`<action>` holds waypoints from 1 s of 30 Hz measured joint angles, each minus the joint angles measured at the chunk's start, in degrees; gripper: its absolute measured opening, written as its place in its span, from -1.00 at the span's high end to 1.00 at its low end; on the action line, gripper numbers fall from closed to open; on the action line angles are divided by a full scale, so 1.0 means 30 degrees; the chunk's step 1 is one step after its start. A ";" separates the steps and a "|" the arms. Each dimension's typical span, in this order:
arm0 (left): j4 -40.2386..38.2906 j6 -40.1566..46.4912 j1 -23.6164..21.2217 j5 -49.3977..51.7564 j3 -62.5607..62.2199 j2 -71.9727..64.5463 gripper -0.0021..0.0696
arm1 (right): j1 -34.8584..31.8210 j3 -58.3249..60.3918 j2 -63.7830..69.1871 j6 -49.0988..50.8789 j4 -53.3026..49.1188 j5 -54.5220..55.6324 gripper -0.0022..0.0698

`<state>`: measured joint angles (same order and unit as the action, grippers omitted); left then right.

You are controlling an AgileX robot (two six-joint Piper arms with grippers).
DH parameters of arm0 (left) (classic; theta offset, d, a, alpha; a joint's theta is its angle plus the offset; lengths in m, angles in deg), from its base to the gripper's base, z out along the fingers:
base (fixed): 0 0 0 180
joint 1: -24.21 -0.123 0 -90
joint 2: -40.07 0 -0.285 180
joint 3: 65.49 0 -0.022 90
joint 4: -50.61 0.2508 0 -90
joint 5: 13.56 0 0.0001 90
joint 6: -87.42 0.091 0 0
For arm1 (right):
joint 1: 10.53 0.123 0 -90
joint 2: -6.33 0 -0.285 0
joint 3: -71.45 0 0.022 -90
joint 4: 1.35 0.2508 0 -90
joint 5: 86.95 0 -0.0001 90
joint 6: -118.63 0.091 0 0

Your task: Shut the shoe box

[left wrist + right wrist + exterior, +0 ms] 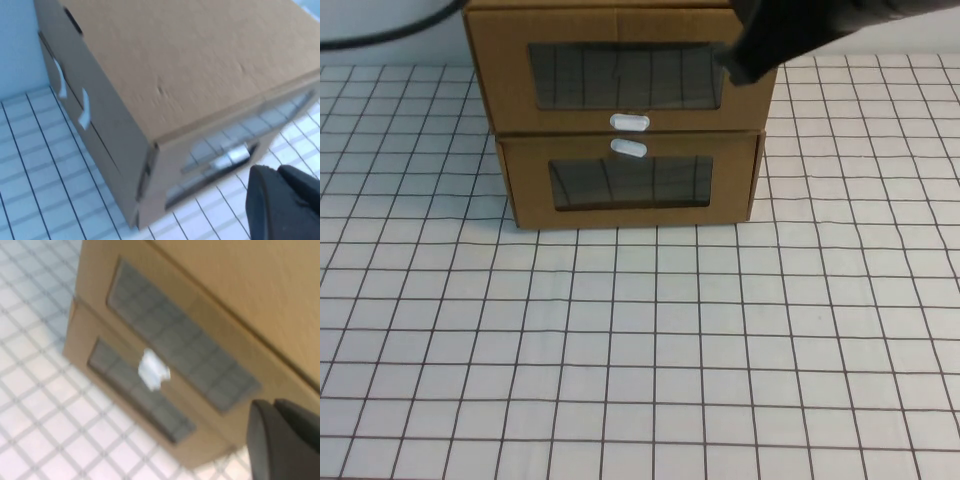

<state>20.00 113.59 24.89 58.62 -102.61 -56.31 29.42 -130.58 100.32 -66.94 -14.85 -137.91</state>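
Observation:
The shoe box (620,75) is the upper of two stacked brown cardboard drawers, with a clear window and a white pull tab (629,122) at its front's bottom edge. It also shows in the right wrist view (185,340) and the left wrist view (185,65). My right gripper (737,66) is shut and empty, with its tip at the upper right of the shoe box's front. Its fingers (280,440) lie pressed together. My left gripper (276,170) is shut and empty beside the stack, near a low corner. It is out of the high view.
The lower drawer (630,185) has its white tab (629,149) above its window, and its front stands slightly forward of the upper one. The stack sits at the back of a white gridded table (640,350). A black cable (390,35) runs at the back left.

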 joint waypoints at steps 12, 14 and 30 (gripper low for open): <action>0.0042 0.1256 0.0000 -0.7220 1.6426 1.0820 0.96 | 0.0000 0.2810 -0.5180 -0.0018 0.1760 -0.2300 0.98; 0.0084 0.1256 0.0000 -0.8278 1.8435 1.2445 0.96 | 0.0000 0.4248 -0.6440 -0.0018 0.1792 -0.2004 0.98; 0.0076 0.1184 0.0000 -0.8043 2.3965 1.9978 0.96 | 0.0000 1.9406 -1.9885 0.3793 0.1793 0.1445 0.98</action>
<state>20.22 117.15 24.89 34.49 -30.72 3.63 29.42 -72.36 40.66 -55.56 -9.47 -133.57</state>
